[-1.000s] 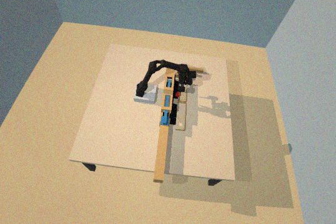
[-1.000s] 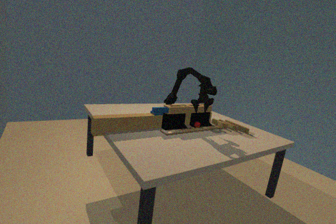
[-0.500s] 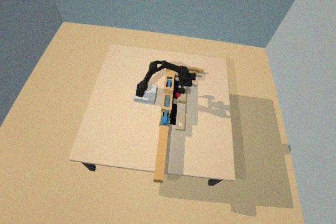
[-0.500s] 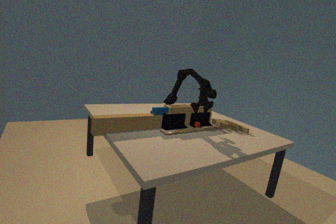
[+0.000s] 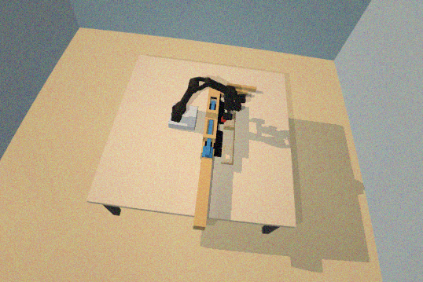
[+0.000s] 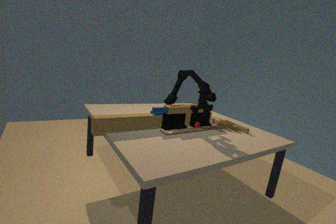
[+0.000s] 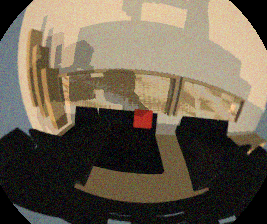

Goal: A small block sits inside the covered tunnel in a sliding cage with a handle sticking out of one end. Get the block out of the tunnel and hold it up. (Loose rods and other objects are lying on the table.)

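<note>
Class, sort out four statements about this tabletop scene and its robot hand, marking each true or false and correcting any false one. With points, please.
1. The red block (image 5: 223, 119) (image 6: 197, 124) (image 7: 143, 119) is held by the hand (image 7: 144, 125). False: the hand is open, with nothing between its fingers.
2. The long wooden beam (image 5: 203, 192) (image 6: 125, 124) reaches past the table's edge. True.
3. The blue piece (image 5: 207, 151) (image 6: 159, 110) lies on the floor. False: it sits up at the end of the wooden housing (image 5: 211, 114) (image 6: 188, 118).
4. Loose wooden rods (image 5: 245, 87) (image 6: 232, 125) (image 7: 45, 92) lie on the table. True.
</note>
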Motion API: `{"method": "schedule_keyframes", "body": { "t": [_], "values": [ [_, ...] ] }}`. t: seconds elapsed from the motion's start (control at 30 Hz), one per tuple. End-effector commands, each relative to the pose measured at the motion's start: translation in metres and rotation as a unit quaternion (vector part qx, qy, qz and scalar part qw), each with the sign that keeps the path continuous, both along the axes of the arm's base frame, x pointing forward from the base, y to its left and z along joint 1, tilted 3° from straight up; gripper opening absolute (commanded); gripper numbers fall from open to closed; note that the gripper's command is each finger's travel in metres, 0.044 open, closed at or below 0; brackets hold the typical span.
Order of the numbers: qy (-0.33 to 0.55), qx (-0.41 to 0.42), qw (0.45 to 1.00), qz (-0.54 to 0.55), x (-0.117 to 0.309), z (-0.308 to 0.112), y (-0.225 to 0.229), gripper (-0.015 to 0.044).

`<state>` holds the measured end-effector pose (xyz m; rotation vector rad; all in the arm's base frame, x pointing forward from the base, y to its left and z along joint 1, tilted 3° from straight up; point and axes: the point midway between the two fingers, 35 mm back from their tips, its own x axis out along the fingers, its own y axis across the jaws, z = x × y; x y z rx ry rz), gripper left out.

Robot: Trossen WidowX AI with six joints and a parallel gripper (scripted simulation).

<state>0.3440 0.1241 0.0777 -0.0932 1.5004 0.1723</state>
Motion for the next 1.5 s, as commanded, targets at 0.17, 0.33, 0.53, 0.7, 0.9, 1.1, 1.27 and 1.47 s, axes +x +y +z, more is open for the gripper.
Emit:
{"method": "schedule_keyframes", "body": {
  "t": [0.17, 0.33, 0.53, 0.7, 0.9, 1.1, 1.27, 1.47],
  "values": [
    [0.007, -0.001, 1.0, -0.002, -0.003, -0.019, 0.0, 0.044],
    [0.007, -0.001, 1.0, -0.002, -0.004, -0.027, 0.0, 0.044],
    [0.007, -0.001, 1.0, -0.002, -0.005, -0.037, 0.0, 0.044],
    [0.007, -0.001, 1.0, -0.002, -0.006, -0.045, 0.0, 0.044],
    [0.007, -0.001, 1.0, -0.002, -0.008, -0.055, 0.0, 0.044],
    [0.007, -0.001, 1.0, -0.002, -0.01, -0.064, -0.001, 0.044],
    [0.001, 0.0, 1.0, 0.0, -0.007, -0.061, 0.0, 0.0414],
    [0.001, 0.0, 1.0, 0.0, -0.007, -0.061, 0.0, 0.0256]
  ]
}}
